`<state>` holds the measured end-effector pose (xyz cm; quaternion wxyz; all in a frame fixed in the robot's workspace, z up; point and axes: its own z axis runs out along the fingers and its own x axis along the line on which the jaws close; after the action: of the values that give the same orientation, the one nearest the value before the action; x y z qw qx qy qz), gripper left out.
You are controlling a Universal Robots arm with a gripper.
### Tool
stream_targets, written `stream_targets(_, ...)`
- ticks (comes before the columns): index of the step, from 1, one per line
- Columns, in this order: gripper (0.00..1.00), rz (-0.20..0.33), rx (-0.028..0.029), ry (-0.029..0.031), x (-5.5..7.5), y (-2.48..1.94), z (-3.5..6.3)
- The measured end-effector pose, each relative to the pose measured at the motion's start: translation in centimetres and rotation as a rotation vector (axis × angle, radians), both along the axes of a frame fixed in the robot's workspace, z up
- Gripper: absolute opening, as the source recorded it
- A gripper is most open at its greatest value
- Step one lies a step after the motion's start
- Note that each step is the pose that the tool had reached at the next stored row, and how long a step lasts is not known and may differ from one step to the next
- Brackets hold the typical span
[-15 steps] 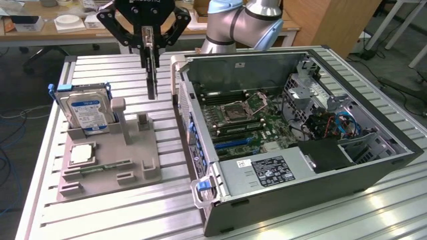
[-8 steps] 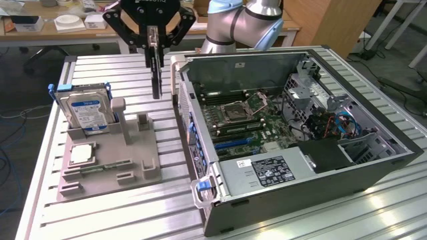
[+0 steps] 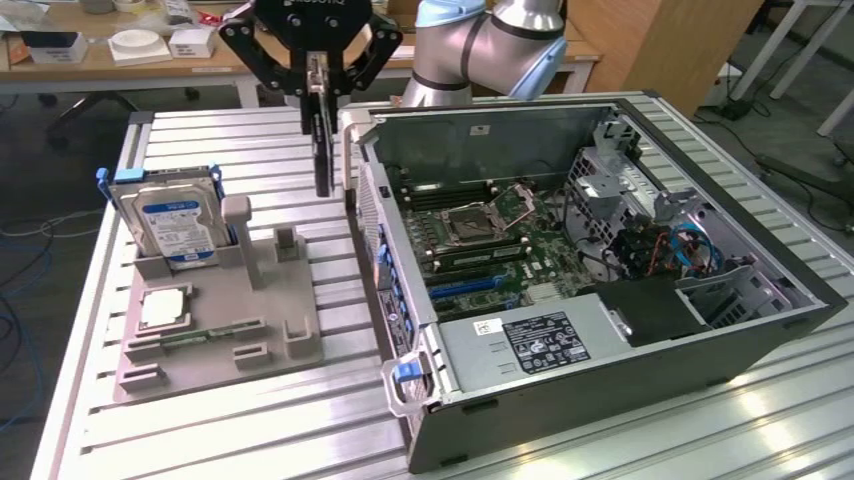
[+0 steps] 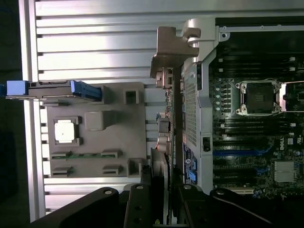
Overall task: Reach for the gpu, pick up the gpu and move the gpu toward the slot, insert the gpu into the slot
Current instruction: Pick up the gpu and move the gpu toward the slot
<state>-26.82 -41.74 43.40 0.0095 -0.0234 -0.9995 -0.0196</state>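
My gripper [image 3: 316, 72] is shut on the gpu [image 3: 320, 135], which hangs edge-on and upright in the air. The card sits above the gap between the grey holder block and the open computer case's wall. In the wrist view the gpu [image 4: 174, 123] runs away from my gripper [image 4: 164, 192] as a thin edge, with its silver end bracket [image 4: 169, 47] at the far end. The blue slots [image 3: 470, 285] lie on the motherboard inside the case, to the exterior view's right of the card. They also appear in the wrist view as blue slots [image 4: 232, 153] beyond the case wall.
The grey holder block [image 3: 274, 325] carries a blue-labelled hard drive [image 3: 174, 222] standing upright and a square processor chip [image 3: 163, 308]. The open computer case [image 3: 747, 250] has a tall near wall, an empty CPU socket [image 3: 483, 218] and a power supply [image 3: 534, 345]. A ribbed metal table [image 3: 240, 420] lies beneath.
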Motion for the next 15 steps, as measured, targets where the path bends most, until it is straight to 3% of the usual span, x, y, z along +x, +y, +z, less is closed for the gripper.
stream_targets(15,0.26,0.0,0.0001,0.0,1.9,0.0,0.0)
